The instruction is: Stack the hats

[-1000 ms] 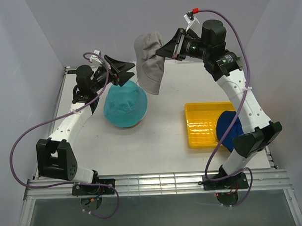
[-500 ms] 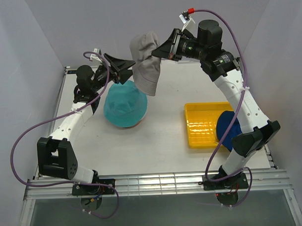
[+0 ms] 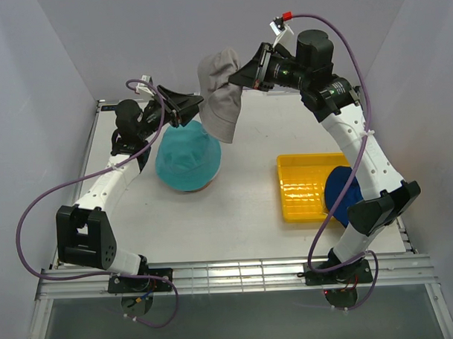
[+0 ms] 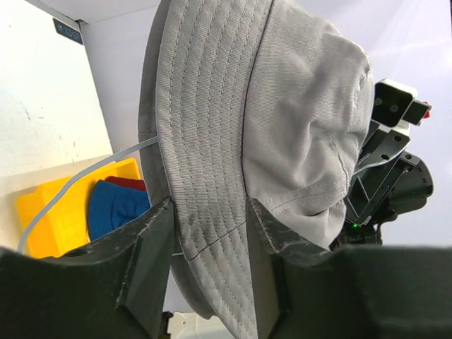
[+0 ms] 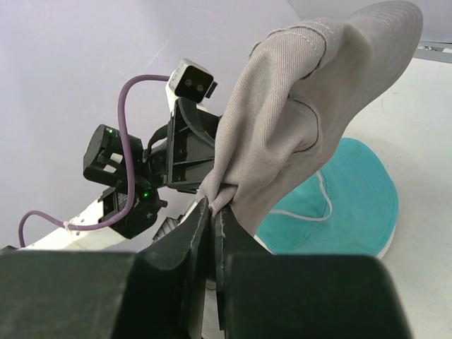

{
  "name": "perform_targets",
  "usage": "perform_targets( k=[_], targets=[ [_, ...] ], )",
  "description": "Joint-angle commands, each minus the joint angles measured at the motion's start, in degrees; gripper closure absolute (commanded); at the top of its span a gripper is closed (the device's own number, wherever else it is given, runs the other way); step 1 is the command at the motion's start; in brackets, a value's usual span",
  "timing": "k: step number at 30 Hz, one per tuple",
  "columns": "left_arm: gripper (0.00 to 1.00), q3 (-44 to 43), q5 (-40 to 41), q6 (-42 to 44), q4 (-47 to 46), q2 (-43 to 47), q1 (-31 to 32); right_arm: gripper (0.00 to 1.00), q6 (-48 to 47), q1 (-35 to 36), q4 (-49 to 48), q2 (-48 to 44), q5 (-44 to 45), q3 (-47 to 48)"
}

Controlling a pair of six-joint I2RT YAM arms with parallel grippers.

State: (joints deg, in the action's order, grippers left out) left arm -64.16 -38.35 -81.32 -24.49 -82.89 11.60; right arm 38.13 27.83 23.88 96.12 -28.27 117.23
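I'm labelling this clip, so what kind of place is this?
Likely a lab robot cell: left arm and right arm bolted to a white table, plain walls around it, a grey hat and teal hat as props.

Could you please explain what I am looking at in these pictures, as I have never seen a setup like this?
These are two robot arms bolted to a white table. One picture looks down from above; the other two come from a camera on each wrist. The right tool is shut on a grey hat and holds it up in the air, with a teal hat lower down. The left tool stands open around the grey hat's brim. A yellow tray holds a blue hat.
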Motion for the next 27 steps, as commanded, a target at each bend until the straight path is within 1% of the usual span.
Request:
perform_targets(
  k=[1,3,7,10,11,13,14,17,18,20,21,23,27],
  targets=[
    [0.48,0.4,-0.3,0.5,-1.6,2.6,0.1,0.92,-2.2,0.3,-1.0,-1.5,1.1,0.5],
    [0.51,0.6,-0.4,0.6,-1.6,2.7,0.2,0.92,-2.6,0.3,-0.4,-1.5,1.5,0.5],
    [0.64,0.8,-0.4,1.0,-1.4,2.9,0.1,0.92,-4.4,0.5,1.0,-1.3,1.8,1.2],
    [0.69,1.0,-0.3,1.6,-0.7,3.2,0.1,0.92,-5.5,0.7,2.9,-0.8,2.3,1.7],
    [0.72,1.1,-0.3,1.8,-0.6,3.2,0.2,0.92,-6.2,0.8,3.2,-0.7,2.4,1.7],
    [0.74,1.6,-0.4,1.9,-0.5,3.6,0.0,0.92,-6.7,1.0,4.2,-0.4,2.4,1.7],
    [0.77,1.7,-0.4,2.0,-0.3,3.7,0.0,0.92,-7.3,1.1,4.4,-0.2,2.7,1.6],
    [0.81,2.1,-0.4,2.6,0.3,4.1,-0.3,0.92,-8.2,1.6,4.8,-0.1,3.0,1.1],
    [0.86,2.2,-0.3,2.9,0.8,4.2,-0.3,0.92,-8.5,1.7,4.9,-0.1,3.0,1.2],
    [0.91,2.2,-0.6,3.9,1.8,4.6,-0.8,0.92,-9.1,2.3,5.8,0.7,3.0,1.5],
    [0.96,2.4,-0.6,4.3,2.7,4.8,-1.0,0.92,-9.8,2.6,6.4,1.2,3.4,2.4],
    [1.0,3.1,-0.9,5.6,3.7,5.6,-2.2,0.92,-10.6,3.2,8.0,2.4,4.3,3.4],
    [1.0,5.3,-1.6,7.6,6.6,7.7,-5.0,0.92,-12.4,4.5,9.7,4.0,6.3,4.1]
  ],
)
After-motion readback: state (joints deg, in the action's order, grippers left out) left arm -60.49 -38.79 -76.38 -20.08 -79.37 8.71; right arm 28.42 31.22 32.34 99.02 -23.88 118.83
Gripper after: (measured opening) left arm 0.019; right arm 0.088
